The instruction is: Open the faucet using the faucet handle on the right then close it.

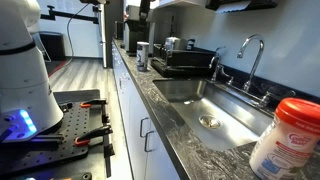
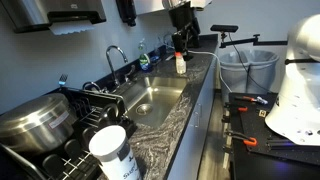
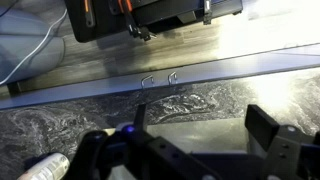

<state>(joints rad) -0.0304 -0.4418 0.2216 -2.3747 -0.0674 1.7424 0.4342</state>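
The tall, slim chrome gooseneck faucet stands at the far rim of the steel sink. In the wrist view, the black gripper hangs over the grey marbled table, jaws spread wide, gripping nothing.

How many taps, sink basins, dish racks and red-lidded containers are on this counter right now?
Taps: 2, the faucet and a darker tap
Sink basin: 1
Dish rack: 1
Red-lidded container: 1
Total: 5
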